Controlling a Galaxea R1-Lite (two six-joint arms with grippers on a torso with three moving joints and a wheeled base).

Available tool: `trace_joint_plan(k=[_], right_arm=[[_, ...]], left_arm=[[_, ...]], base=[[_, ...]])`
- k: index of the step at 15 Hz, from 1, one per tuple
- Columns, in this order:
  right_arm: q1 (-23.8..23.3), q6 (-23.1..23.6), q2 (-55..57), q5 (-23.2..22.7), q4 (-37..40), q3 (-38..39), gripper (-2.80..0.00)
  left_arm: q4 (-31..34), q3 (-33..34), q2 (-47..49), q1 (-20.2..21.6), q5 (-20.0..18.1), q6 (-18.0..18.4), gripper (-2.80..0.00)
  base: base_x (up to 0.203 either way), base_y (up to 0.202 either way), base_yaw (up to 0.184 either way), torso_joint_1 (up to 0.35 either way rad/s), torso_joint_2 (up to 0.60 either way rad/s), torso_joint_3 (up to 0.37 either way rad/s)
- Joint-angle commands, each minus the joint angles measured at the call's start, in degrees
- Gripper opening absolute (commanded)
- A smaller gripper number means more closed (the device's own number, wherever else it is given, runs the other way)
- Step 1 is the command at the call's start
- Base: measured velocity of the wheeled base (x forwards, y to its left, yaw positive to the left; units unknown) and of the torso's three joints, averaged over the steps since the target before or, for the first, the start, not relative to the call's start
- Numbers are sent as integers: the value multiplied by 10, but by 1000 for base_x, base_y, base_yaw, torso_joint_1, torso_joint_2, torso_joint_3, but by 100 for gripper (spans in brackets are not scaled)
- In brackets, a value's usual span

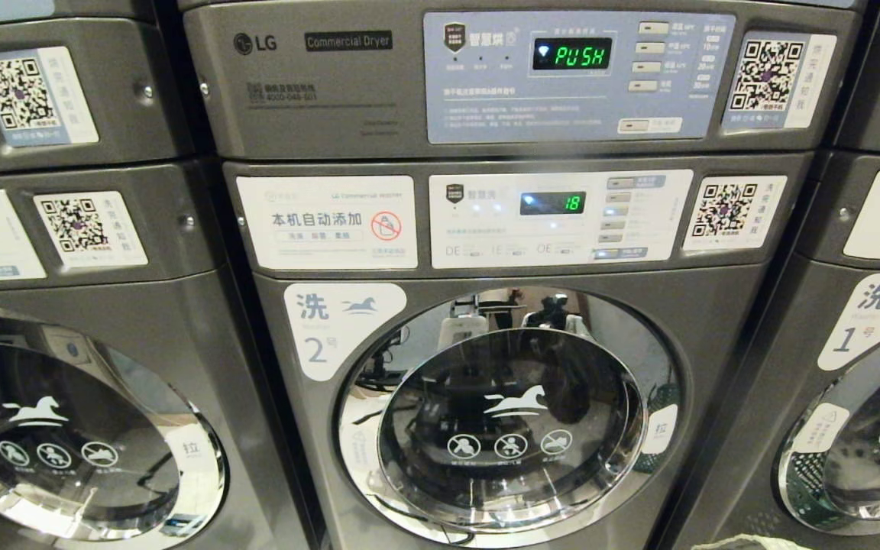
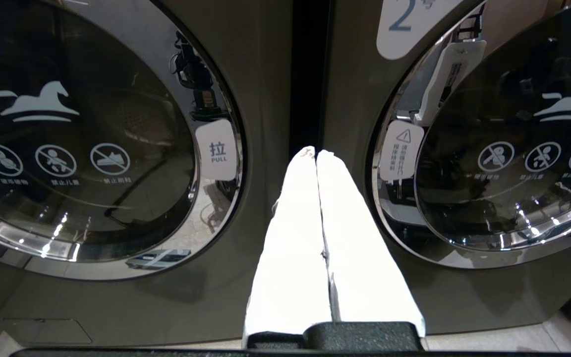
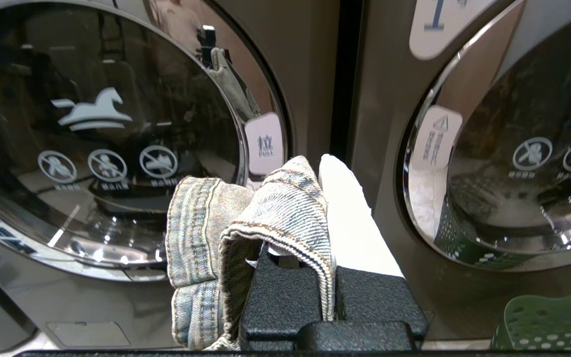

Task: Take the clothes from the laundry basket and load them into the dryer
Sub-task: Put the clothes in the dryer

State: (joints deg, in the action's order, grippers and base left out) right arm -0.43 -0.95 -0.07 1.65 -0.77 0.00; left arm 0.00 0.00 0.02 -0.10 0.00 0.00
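My right gripper is shut on the clothes, a faded grey-blue denim garment. Its stitched hem drapes over one finger and a fold hangs beside it. It hangs low between two washer doors. A corner of the green perforated laundry basket shows beside it near the floor. In the head view, the dryer shows only its dark grey control panel with the green PUSH display. Its door is out of view. My left gripper is shut and empty, its white fingers pressed together.
Below the dryer panel sits washer number 2 with a horse logo on its closed chrome-rimmed door. Like machines stand at the left and the right. Dark narrow gaps separate the machines.
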Motion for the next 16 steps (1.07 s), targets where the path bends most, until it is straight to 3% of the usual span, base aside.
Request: trace_joint_plan(k=[1, 16], right_arm=[[0, 0, 1, 0, 0, 4, -280], [0, 2, 1, -1, 0, 4, -280]], left_arm=[[1, 0, 0, 0, 0, 0, -280], [1, 0, 0, 0, 0, 0, -280]], base=[[0, 0, 0, 116, -444, -326], [0, 0, 0, 178, -487, -311]])
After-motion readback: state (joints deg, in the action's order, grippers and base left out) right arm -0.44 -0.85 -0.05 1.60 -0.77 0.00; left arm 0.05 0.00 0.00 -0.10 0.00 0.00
